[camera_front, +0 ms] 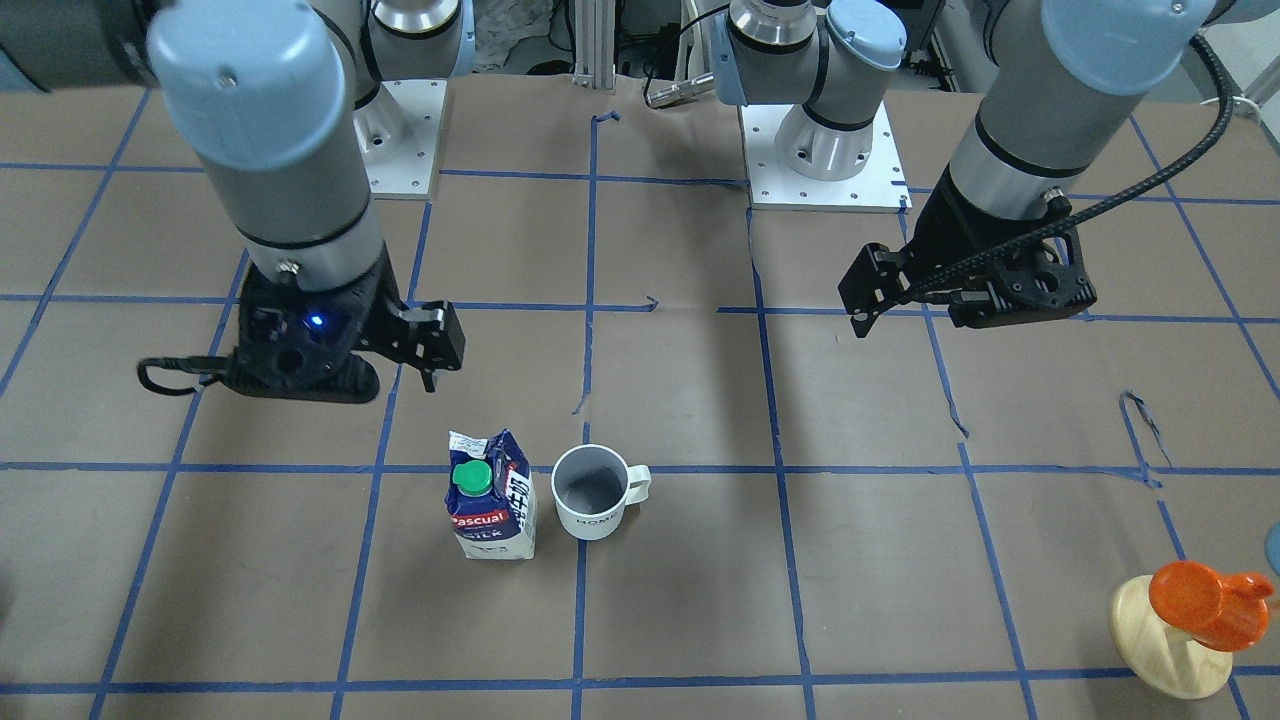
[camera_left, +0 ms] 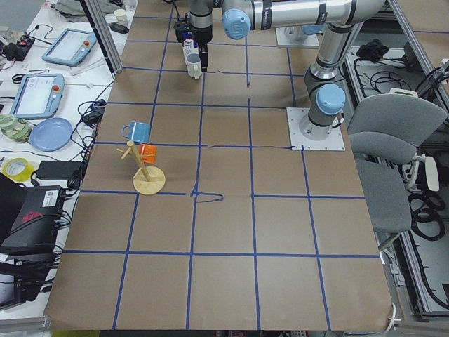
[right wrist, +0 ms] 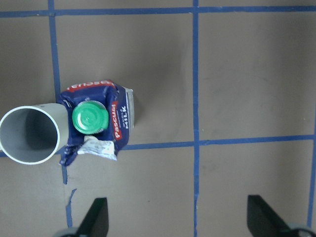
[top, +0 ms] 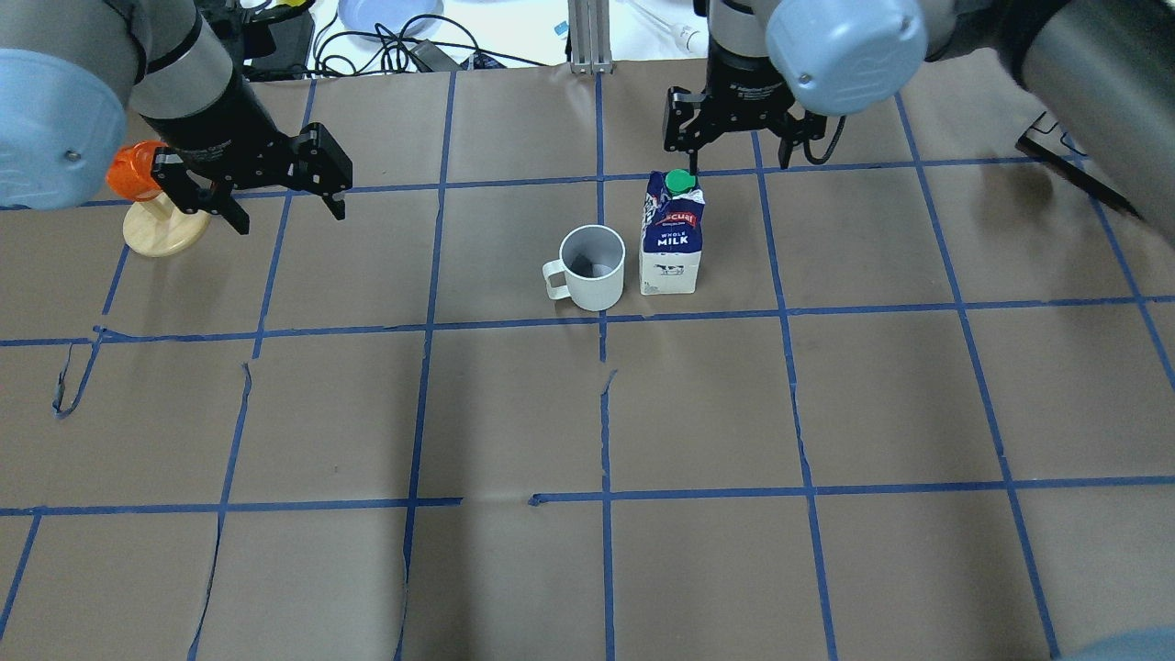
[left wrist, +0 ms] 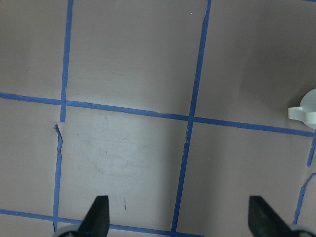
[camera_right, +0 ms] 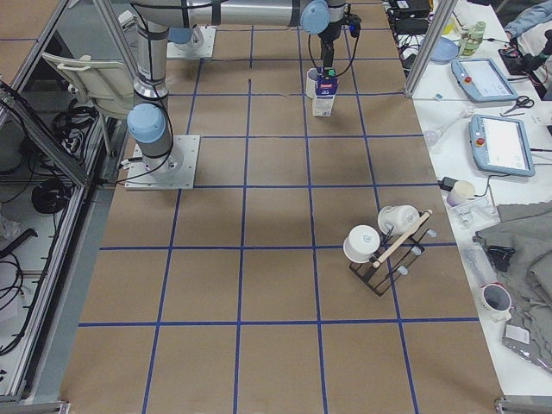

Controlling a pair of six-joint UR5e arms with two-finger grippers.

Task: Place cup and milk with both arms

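The white cup (top: pixel 592 268) stands upright near the table's middle, handle toward my left. The dark-blue and white milk (top: pixel 672 240) with its green cap stands close beside it on my right. Both also show in the front view: cup (camera_front: pixel 592 492), milk (camera_front: pixel 492 500). My right gripper (top: pixel 737 165) is open and empty, hovering just beyond the carton. In its wrist view (right wrist: pixel 180 217) the milk (right wrist: pixel 94 123) and cup (right wrist: pixel 29 134) lie up and left of the fingers. My left gripper (top: pixel 289 216) is open and empty, well left of the cup. Its wrist view (left wrist: pixel 180 217) shows only the cup's handle (left wrist: pixel 303 109).
An orange cup on a wooden stand (top: pixel 151 225) sits well to the left of my left gripper; it also shows in the front view (camera_front: pixel 1175 640). A rack with white cups (camera_right: pixel 384 246) stands at the table's right end. The two arm bases (camera_front: pixel 825 165) are on the robot's side.
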